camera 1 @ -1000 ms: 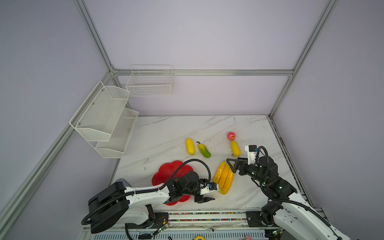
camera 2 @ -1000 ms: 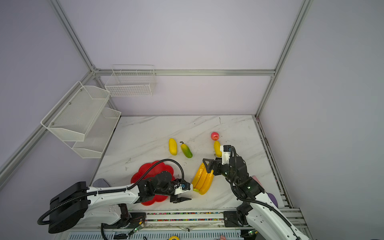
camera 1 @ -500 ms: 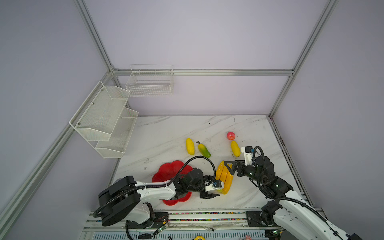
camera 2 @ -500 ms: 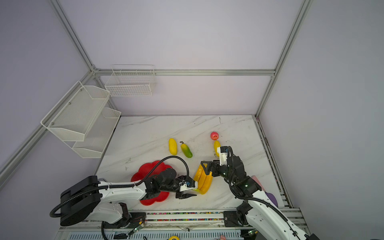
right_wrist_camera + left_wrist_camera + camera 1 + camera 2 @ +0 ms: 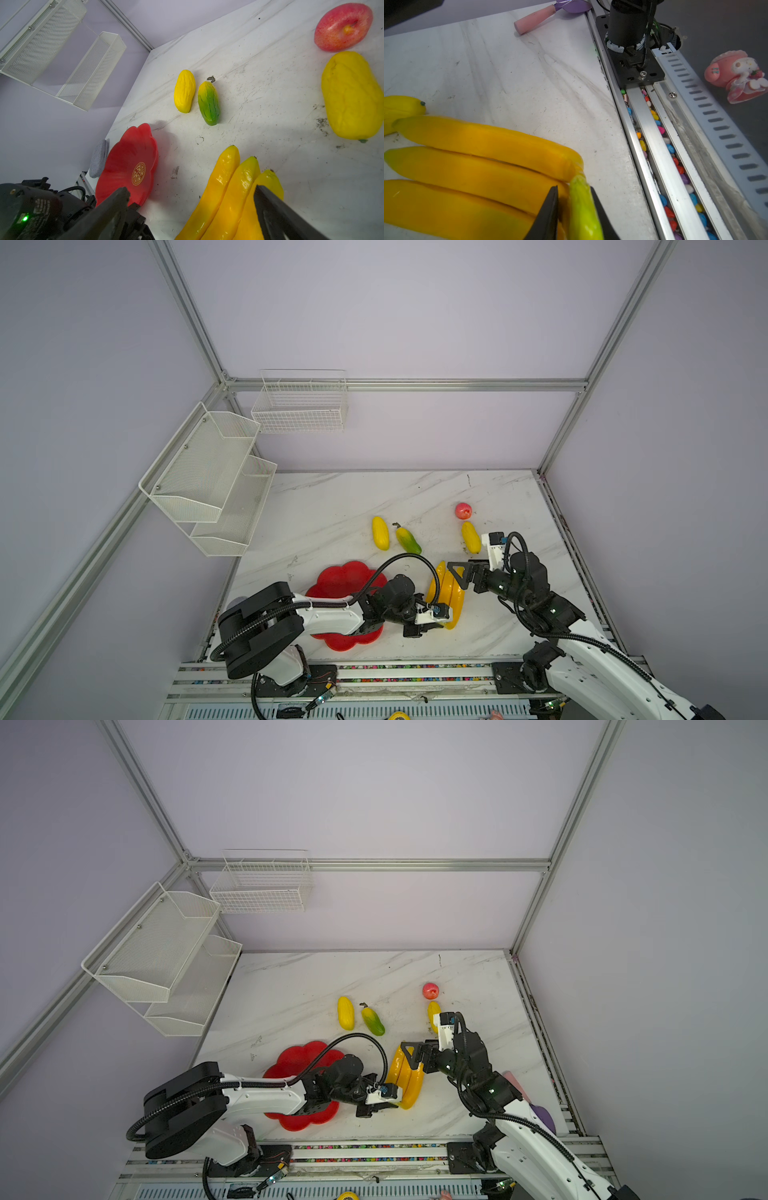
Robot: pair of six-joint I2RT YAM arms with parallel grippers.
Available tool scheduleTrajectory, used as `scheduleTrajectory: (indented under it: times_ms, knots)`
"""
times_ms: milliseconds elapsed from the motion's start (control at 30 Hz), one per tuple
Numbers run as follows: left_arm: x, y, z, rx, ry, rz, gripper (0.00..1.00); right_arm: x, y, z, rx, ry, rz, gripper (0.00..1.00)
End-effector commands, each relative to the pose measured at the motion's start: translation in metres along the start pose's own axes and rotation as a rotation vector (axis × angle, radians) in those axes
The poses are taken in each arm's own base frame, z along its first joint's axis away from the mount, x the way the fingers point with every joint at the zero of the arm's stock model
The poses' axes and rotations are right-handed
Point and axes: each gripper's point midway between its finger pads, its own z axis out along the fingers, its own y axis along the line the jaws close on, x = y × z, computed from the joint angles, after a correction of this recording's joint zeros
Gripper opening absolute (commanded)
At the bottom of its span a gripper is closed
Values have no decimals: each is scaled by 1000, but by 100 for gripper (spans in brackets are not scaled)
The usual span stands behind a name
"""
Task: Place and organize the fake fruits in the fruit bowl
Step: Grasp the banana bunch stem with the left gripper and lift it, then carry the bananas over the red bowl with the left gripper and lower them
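The bunch of bananas (image 5: 446, 593) (image 5: 409, 1073) lies on the marble table right of the red flower-shaped fruit bowl (image 5: 340, 578) (image 5: 126, 162). My left gripper (image 5: 576, 207) (image 5: 440, 620) is shut on the bunch's green stem (image 5: 583, 207) at its near end. My right gripper (image 5: 190, 191) (image 5: 459, 576) hangs open over the banana tips, one finger on either side. Farther back lie a yellow mango (image 5: 380, 533), a green-yellow mango (image 5: 408, 540), another yellow mango (image 5: 471, 537) and a pink-red apple (image 5: 463, 510). Nothing lies in the bowl where it shows.
White wire baskets (image 5: 208, 472) (image 5: 299, 406) hang on the left and back walls. A pink-handled purple tool (image 5: 537, 18) lies at the table's right front corner. A grey pad (image 5: 99, 158) sits beside the bowl. The front rail (image 5: 654, 124) borders the table.
My left gripper moved right from the bowl to the banana stem and closed on it. My right gripper hung almost still over the banana tips and stayed open.
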Motion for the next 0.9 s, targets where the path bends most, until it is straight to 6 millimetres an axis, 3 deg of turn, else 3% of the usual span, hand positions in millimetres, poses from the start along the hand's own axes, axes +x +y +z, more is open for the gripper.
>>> scheduleTrajectory:
  times_ms: [0, 167, 433, 633, 733, 867]
  knots:
    - [-35, 7, -7, 9, -56, 50, 12, -3, 3, 3, -13, -11, 10, 97]
    - [-47, 8, -22, -24, -91, 77, 3, -9, 8, 8, -23, 0, -11, 97]
    - [-83, 26, -87, -249, -179, 63, 0, -50, 57, -9, -155, -66, -100, 97]
    - [-60, 56, -148, -551, -65, -183, 0, -27, 80, -5, -318, 38, -141, 97]
    - [-53, 60, -176, -656, -85, -300, 0, -19, 88, -1, -354, 58, -158, 97]
    - [-43, 55, -199, -703, -92, -439, 0, -8, 105, 12, -404, 93, -179, 97]
